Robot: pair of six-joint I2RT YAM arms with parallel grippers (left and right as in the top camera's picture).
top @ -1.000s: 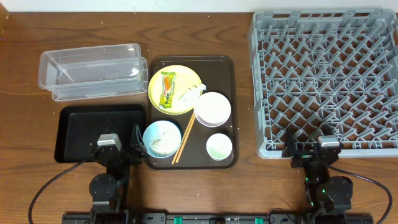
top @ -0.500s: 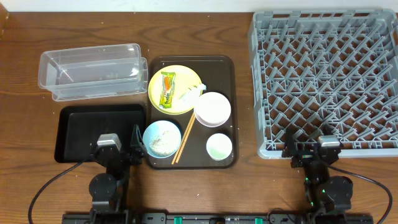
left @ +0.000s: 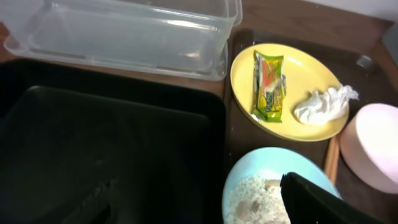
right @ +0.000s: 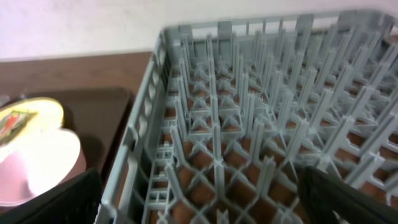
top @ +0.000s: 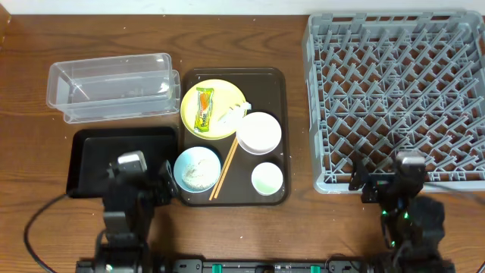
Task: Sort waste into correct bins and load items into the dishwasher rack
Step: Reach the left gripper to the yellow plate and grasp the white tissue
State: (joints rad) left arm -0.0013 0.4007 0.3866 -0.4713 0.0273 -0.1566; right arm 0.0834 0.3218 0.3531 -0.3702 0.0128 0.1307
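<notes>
The yellow plate [top: 214, 95] holds the green-and-orange wrapper [top: 204, 108] and the crumpled white scrap [top: 233, 114]. The light blue bowl [top: 197, 168] holds the rice bits [left: 252, 198]. The white bowl [top: 259, 133], green cup [top: 267, 179] and chopsticks [top: 224, 167] lie nearby. The clear tub [top: 114, 87] and black tray [top: 91, 152] are at the left. The grey rack [top: 398, 98] is at the right. My left gripper [top: 155, 189] is open and empty, between the black tray and the blue bowl [left: 267, 163]. My right gripper [top: 375, 186] is open and empty at the rack's near-left corner [right: 155, 124].
The dishes sit on a dark brown serving tray [top: 282, 144] in the middle. The clear tub [left: 124, 31] lies behind the black tray [left: 93, 137]. Bare wooden table separates the serving tray from the rack.
Both arms have shifted slightly: the left gripper a little down, the right wrist a little right. No object has moved.
</notes>
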